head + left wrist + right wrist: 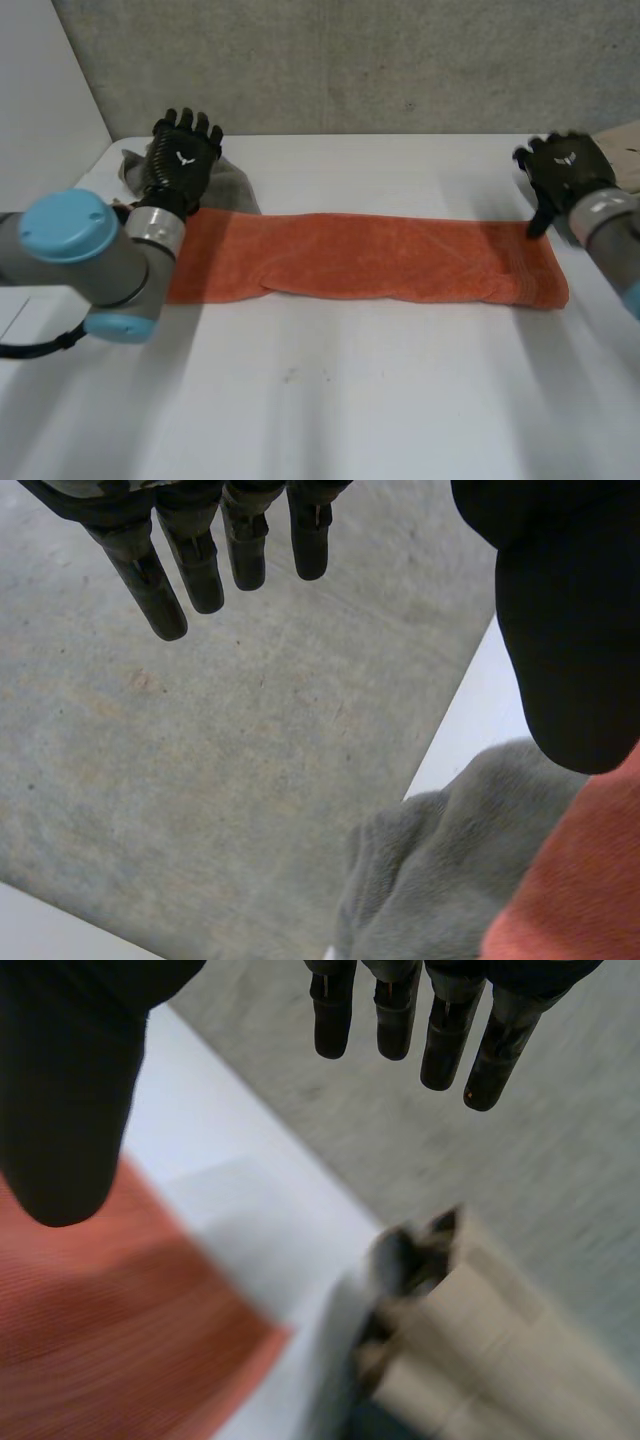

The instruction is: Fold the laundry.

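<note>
An orange towel (pixel 380 258) lies across the middle of the white desk (pixel 330 400) as a long, narrow strip running from one arm's side to the other. Its near edge looks rounded and doubled over, and its end on the right arm's side is squared off. The left hand (pixel 183 155) is at the back of the desk beyond the towel's left end. Its fingers are straight and spread and it has hold of nothing. It is over a crumpled grey cloth (pixel 232 185) that lies against the towel's far corner, close to the grey wall (pixel 350 60). In the left wrist view the fingers (pixel 195 560) reach out straight, well apart from the thumb, with bare space between them. The grey cloth sits below the palm, with a corner of the orange towel just beside it. The right hand (pixel 568 168) is at the back beside the towel's right end, and it too is relaxed and holds nothing. In the right wrist view its fingers (pixel 440 1040) are straight and the thumb hangs apart from them over the towel's corner. I cannot tell whether the thumb touches the cloth. Just past that corner, across a strip of bare desk, lies a beige bundle (pixel 490 1350). It sits at the desk's far right edge next to the right hand, and I cannot tell what it is.
</note>
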Motion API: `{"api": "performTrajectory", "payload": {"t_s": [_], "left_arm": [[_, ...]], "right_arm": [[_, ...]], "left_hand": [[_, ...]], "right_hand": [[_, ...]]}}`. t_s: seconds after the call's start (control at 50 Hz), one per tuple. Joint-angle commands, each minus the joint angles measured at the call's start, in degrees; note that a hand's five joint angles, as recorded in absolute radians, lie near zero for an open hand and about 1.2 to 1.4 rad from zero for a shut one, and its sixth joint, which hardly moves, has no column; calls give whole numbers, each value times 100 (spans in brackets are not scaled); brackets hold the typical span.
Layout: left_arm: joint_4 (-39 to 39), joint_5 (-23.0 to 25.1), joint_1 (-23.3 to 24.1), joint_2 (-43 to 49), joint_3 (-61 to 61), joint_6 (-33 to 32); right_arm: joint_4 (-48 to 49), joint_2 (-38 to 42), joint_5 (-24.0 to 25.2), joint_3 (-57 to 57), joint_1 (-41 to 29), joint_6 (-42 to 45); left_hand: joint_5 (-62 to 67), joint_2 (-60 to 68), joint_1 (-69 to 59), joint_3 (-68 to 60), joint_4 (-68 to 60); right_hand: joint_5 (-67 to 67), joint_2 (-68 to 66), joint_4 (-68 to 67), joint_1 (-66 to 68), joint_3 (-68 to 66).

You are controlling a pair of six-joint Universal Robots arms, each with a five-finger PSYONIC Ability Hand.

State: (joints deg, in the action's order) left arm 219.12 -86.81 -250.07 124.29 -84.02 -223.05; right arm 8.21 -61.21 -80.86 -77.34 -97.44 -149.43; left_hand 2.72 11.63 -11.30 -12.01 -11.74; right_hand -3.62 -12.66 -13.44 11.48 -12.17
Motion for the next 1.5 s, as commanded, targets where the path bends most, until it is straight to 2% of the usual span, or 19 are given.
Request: {"api": "performTrajectory", "payload": {"t_s": [0.02,0.12,0.3,0.4,0.44,0.46,0.48,0.58,0.7,0.8,0.86,0.92,1.0,1.08,1.24,1.32,1.4,1.48,1.5], "left_arm": [[-45,32,-24,-1108,-1388,1342],[-62,50,-15,-1231,-1766,1844],[-63,59,-15,-1196,-1802,1827],[-63,59,-15,-1196,-1820,1827],[-63,50,-15,-1196,-1820,1827],[-63,50,-15,-1196,-1820,1818],[-63,50,-15,-1196,-1820,1827],[-71,24,-24,-1222,-1828,1818],[-71,15,-50,-1319,-1898,1818],[-71,15,-77,-1503,-2004,1827],[-71,15,-94,-1583,-2074,1836],[-71,24,-121,-1671,-2145,1836],[-71,24,-173,-1741,-2162,1844],[-80,24,-217,-1838,-2189,1845],[-80,24,-376,-2119,-2294,1880],[-80,24,-472,-2224,-2364,1888],[-80,32,-525,-2269,-2452,1888],[-80,41,-543,-2260,-2523,1888],[-80,50,-517,-2242,-2523,1888]], "right_arm": [[-1321,-348,861,-930,743,-587],[-1076,-313,1002,-1213,902,-561],[-452,284,941,-1222,920,-525],[-179,513,914,-1160,894,-412],[-109,662,879,-1099,894,-175],[-91,715,853,-1073,894,-69],[-82,742,792,-1037,902,71],[-12,611,475,-1151,1060,327],[76,-22,466,-1441,1587,765],[76,-190,466,-1424,2508,1932],[85,-225,431,-1389,2861,2731],[93,-216,440,-1345,2889,3103],[172,-295,422,-1266,2565,3131],[357,-637,431,-1231,1704,2868],[1270,-753,606,-836,-607,2683],[1596,71,1149,-274,-1923,2700],[1614,827,1764,139,-2812,2709],[1640,1592,2065,368,-3219,2788],[1623,1708,2065,404,-3246,2797]], "left_hand": [[-267,-159,126,197,169],[-251,-142,109,180,152],[-250,-142,109,180,152],[-250,-142,109,180,152],[-250,-142,109,180,152],[-250,-142,109,180,152],[-250,-142,109,180,152],[-250,-142,109,180,152],[-250,-142,109,180,152],[-250,-142,109,180,152],[-250,-142,109,180,152],[-250,-142,109,180,152],[-250,-142,109,180,152],[-250,-142,109,180,152],[-250,-142,109,180,152],[-250,-142,109,180,152],[-250,-142,109,180,152],[-250,-142,109,180,152],[-250,-142,109,180,152]], "right_hand": [[-267,-363,-286,481,-412],[-857,-952,-875,1071,-1002],[-1311,-1407,-1329,1525,-1456],[-2151,-2247,-2169,2365,-2296],[-3374,-3470,-3392,3588,-3519],[-4596,-4692,-4615,4810,-4741],[-6617,-6713,-6636,6831,-6763],[-6638,-6734,-6656,6852,-6783],[-6638,-6734,-6656,6852,-6783],[-6638,-6734,-6656,6852,-6783],[-6638,-6734,-6656,6852,-6783],[-6638,-6734,-6656,6852,-6783],[-6638,-6734,-6656,6852,-6783],[-6638,-6734,-6656,6852,-6783],[-6638,-6734,-6656,6852,-6783],[-6638,-6734,-6656,6852,-6783],[-6638,-6734,-6656,6852,-6783],[-6638,-6734,-6656,6852,-6783],[-6211,-6307,-6229,6425,-6356]]}}
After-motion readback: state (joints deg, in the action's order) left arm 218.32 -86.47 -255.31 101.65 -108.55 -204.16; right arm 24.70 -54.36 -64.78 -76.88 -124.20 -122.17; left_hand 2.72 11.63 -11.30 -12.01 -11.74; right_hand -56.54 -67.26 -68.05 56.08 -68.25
